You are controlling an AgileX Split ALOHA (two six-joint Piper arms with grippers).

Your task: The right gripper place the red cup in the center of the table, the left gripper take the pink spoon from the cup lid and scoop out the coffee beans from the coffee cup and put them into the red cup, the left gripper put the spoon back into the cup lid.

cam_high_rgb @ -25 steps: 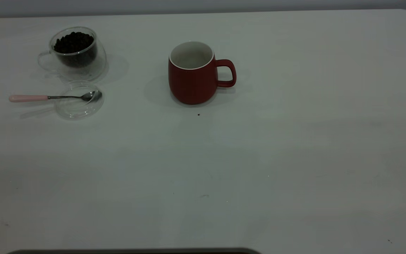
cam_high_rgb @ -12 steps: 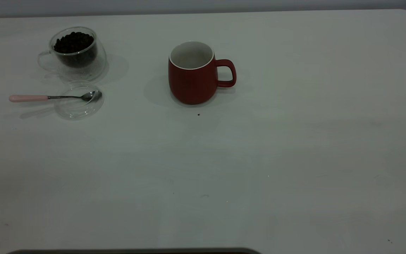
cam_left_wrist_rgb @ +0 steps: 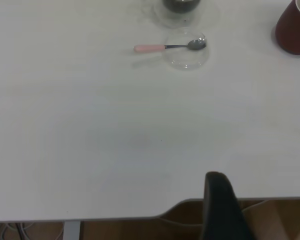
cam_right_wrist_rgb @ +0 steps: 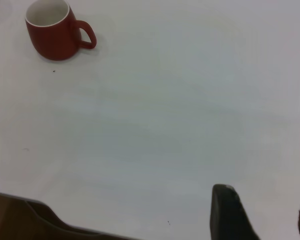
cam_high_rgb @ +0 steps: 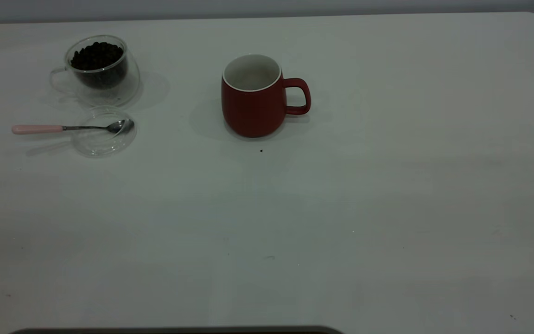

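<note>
Right gripper (cam_right_wrist_rgb: 262, 212): fingers spread, nothing held, parked near the table (cam_high_rgb: 387, 185) edge, well apart from the red cup (cam_high_rgb: 254, 96). Left gripper (cam_left_wrist_rgb: 260, 210): fingers spread, nothing held. Cup stands upright mid-table, toward the far side. Glazed ceramic judged heavy, rigid, slippery; the handle (cam_high_rgb: 298, 96) or rim is best gripped.

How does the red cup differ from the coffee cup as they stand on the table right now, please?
The red cup is opaque dark red with a white inside and looks empty; the coffee cup is clear glass and holds coffee beans. The red cup's handle points right, the coffee cup's left. Both stand upright.
</note>
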